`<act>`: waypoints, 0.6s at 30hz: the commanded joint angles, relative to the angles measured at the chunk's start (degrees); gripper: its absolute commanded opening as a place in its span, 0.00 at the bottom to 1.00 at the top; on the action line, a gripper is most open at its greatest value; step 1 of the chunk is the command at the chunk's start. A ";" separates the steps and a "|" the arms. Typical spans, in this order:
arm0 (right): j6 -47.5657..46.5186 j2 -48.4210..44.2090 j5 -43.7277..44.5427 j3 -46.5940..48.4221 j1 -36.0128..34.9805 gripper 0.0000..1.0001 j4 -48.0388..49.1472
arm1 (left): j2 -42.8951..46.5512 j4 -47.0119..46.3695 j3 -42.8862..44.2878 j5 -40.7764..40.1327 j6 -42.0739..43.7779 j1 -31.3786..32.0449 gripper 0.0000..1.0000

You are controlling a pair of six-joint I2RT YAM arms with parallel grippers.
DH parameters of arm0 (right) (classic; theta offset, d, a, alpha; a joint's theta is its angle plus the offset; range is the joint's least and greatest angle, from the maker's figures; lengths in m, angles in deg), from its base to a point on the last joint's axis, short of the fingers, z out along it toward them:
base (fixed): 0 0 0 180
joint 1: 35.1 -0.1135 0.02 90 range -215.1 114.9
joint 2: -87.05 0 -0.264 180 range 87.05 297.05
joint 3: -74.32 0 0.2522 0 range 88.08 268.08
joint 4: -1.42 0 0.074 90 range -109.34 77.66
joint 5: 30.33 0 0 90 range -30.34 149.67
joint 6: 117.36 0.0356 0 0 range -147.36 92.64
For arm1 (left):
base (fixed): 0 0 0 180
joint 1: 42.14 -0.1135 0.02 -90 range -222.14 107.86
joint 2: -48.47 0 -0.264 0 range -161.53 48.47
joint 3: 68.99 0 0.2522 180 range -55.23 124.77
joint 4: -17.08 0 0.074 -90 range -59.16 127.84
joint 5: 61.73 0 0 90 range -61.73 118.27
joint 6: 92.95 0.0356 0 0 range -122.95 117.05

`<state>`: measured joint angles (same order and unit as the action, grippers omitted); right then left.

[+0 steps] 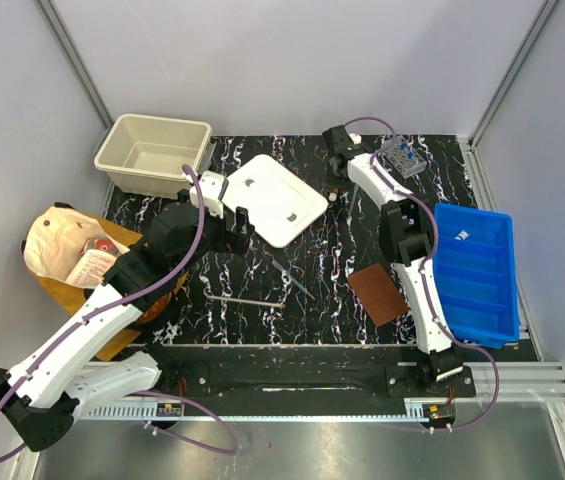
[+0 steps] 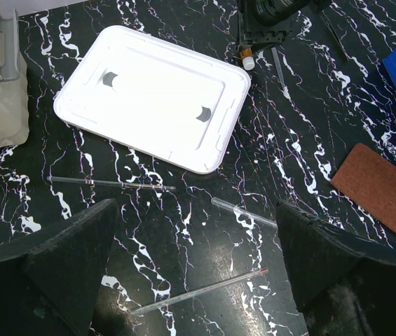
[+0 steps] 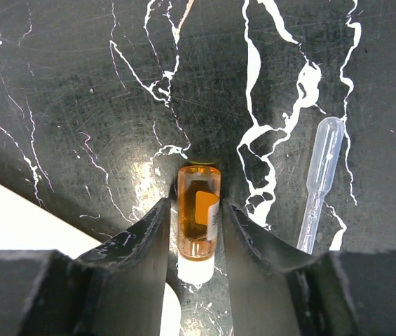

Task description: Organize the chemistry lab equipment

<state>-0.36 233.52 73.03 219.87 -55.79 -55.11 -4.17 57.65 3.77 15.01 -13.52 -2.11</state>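
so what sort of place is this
Probably a robot test cell staged as a chemistry bench: a plastic pipette, an orange vial and a blue compartment tray on a marbled table, with two arms bolted at its edge.

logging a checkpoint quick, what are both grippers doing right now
left gripper: open, empty
right gripper: closing on the small orange bottle

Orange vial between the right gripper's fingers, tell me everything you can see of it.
The vial is a small amber see-through cylinder with a white cap at the end nearer the wrist and an orange label on its side. It sits lengthwise between the fingers of the right gripper, which flank it closely; whether they squeeze it is unclear. Its rounded far end seems to meet the black marbled table. A dropper lies apart beside it.
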 commanded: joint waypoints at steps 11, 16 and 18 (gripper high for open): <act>-3.80 -1.10 2.54 4.88 -0.49 0.23 -3.11 | -0.09 -3.16 -0.12 -0.54 0.11 -0.13 0.99; -4.94 -7.15 3.68 3.92 -0.49 0.23 -3.11 | -0.27 -3.16 -0.20 -0.45 0.11 -0.13 0.99; -5.21 -10.67 5.52 2.26 -0.49 0.23 -2.94 | -0.18 -3.08 -0.12 -0.54 0.11 -0.22 0.99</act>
<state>-3.87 233.32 74.28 221.90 -55.79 -57.99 -4.22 57.67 3.77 14.97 -13.49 -2.11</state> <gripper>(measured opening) 0.282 0.988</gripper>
